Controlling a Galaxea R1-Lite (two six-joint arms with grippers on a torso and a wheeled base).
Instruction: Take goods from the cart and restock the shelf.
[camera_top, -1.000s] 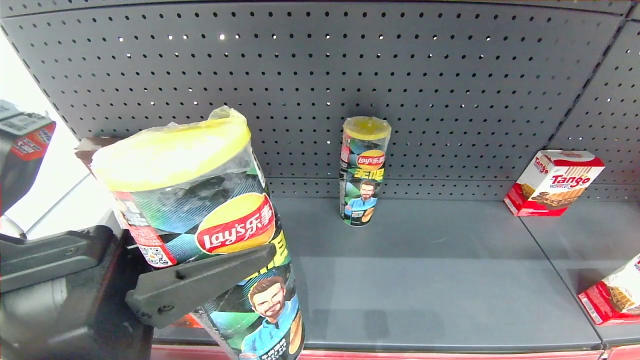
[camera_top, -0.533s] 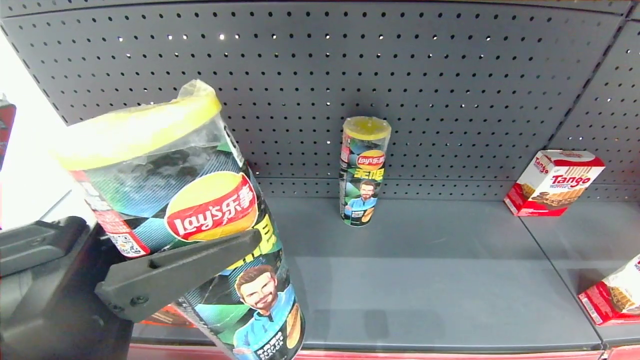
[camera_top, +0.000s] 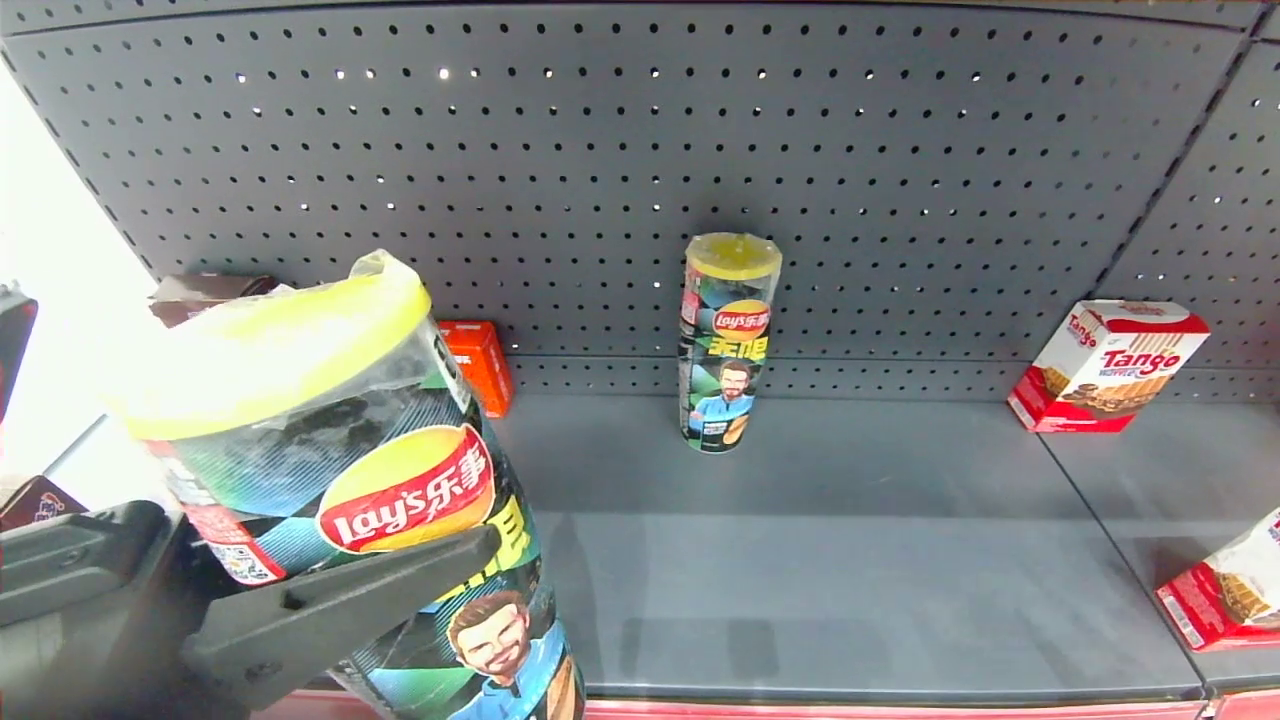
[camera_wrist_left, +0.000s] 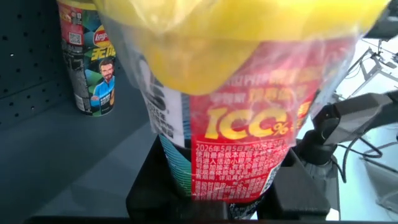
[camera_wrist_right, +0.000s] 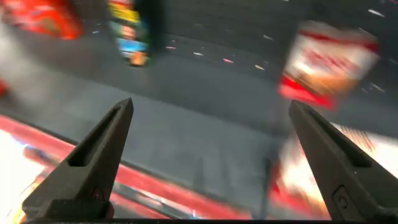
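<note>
Chip can (camera_top: 330, 430) tilted, clamped in left gripper (camera_top: 405, 570) near shelf (camera_top: 850, 560) front; right gripper (camera_wrist_right: 211, 106) agape.

1. I am in a shop: before me is a grey metal shelf (camera_top: 850, 560) with a perforated back panel (camera_top: 640, 150).
2. Packaged snacks stand on it facing outward: a chip canister (camera_top: 730, 340) and a wafer box (camera_top: 1105, 365).
3. A red strip (camera_top: 900, 710) lines its front edge.
</note>
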